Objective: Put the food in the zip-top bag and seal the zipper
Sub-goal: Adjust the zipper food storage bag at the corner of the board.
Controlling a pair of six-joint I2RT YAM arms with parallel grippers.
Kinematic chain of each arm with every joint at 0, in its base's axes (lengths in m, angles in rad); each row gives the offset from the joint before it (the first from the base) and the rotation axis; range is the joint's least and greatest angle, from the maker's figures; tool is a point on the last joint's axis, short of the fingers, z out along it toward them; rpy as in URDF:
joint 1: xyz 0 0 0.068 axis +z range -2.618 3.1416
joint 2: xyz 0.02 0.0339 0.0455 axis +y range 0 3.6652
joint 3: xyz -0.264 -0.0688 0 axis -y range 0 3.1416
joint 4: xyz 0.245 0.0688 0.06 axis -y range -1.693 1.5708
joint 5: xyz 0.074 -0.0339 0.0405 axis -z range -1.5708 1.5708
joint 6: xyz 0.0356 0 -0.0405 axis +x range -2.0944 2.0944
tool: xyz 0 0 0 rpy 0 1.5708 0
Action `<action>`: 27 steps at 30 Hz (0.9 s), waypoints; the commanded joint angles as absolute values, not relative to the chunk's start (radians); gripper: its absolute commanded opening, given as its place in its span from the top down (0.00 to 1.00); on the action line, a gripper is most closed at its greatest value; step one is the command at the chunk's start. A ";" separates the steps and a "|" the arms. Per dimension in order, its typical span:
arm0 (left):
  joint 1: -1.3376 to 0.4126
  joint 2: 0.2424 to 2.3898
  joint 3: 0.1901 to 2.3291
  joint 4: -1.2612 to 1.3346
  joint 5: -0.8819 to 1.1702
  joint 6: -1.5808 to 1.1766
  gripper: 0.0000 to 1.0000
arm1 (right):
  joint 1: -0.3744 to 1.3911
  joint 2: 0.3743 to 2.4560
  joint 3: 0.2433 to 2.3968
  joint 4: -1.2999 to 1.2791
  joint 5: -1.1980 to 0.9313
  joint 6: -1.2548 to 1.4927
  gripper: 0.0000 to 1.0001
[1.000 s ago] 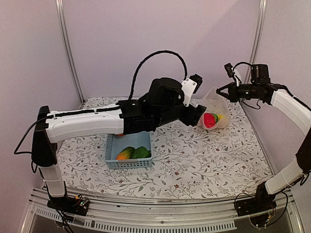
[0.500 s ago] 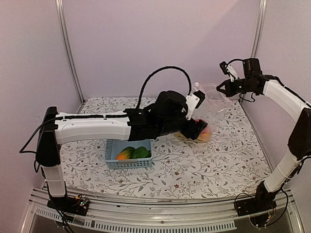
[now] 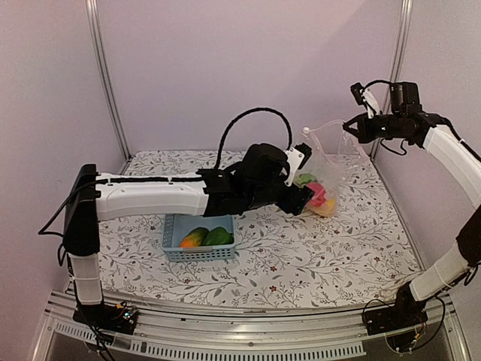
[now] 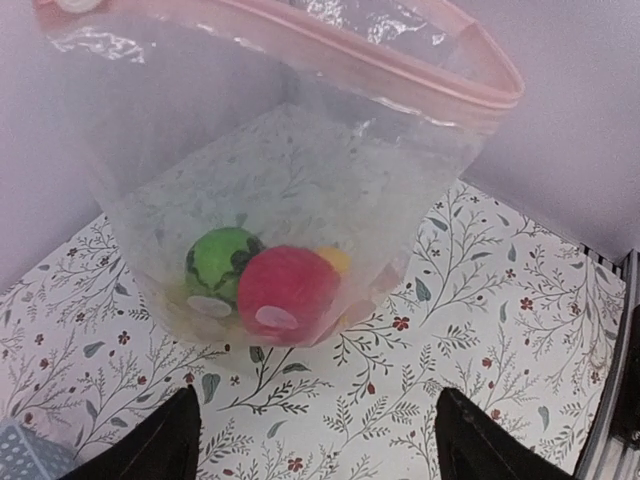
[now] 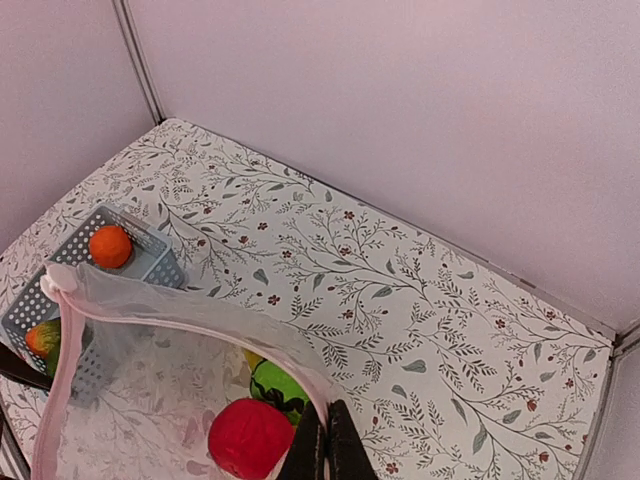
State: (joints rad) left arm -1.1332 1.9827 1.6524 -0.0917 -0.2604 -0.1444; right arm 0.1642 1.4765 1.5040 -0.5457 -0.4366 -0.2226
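The clear zip-top bag (image 3: 328,158) hangs upright over the back right of the table, its bottom clear of the cloth. My right gripper (image 5: 327,445) is shut on the bag's mouth edge, on the pink zipper (image 5: 190,318). Food lies inside: a red piece (image 4: 288,293), a green one (image 4: 222,262) and a yellow one (image 4: 335,260). My left gripper (image 4: 318,450) is open just in front of the bag's base, nothing between its fingertips (image 4: 150,445). The zipper (image 4: 400,60) stands apart, so the mouth is open.
A light blue lattice basket (image 3: 199,254) sits left of centre on the flowered cloth, holding an orange-yellow piece (image 3: 194,238) and a green piece (image 3: 219,236). A small orange (image 5: 110,246) lies at its far end. The left arm stretches over the basket.
The right gripper has lifted the hanging bag a little. The left gripper dipped over the bag, then drew back a little.
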 commanded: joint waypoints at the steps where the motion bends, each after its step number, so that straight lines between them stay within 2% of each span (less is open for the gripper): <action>1: -1.114 1.958 1.631 -0.111 -0.306 -0.128 0.20 | 0.149 1.449 1.555 -0.540 -0.364 -0.235 1.00; 7: -1.052 1.871 1.560 -0.201 -0.357 -0.138 0.17 | 0.137 1.457 1.526 -0.494 -0.294 -0.239 1.00; 14: -0.945 1.769 1.435 -0.432 -0.378 -0.202 0.13 | 0.135 1.438 1.318 -0.418 -0.455 -0.237 1.00; 20: -0.816 1.688 1.286 -0.528 -0.341 -0.278 0.12 | 0.135 1.393 1.251 -0.375 -0.539 -0.239 1.00; 27: -0.707 1.751 1.288 -0.568 -0.387 -0.239 0.15 | 0.136 1.394 1.212 -0.361 -0.568 -0.242 1.00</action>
State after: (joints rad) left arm -0.7452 1.7081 1.2659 -0.5224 -0.3489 -0.2550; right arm 0.1371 1.4109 1.2430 -0.3927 -0.5266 -0.2359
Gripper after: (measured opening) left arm 0.851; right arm 0.007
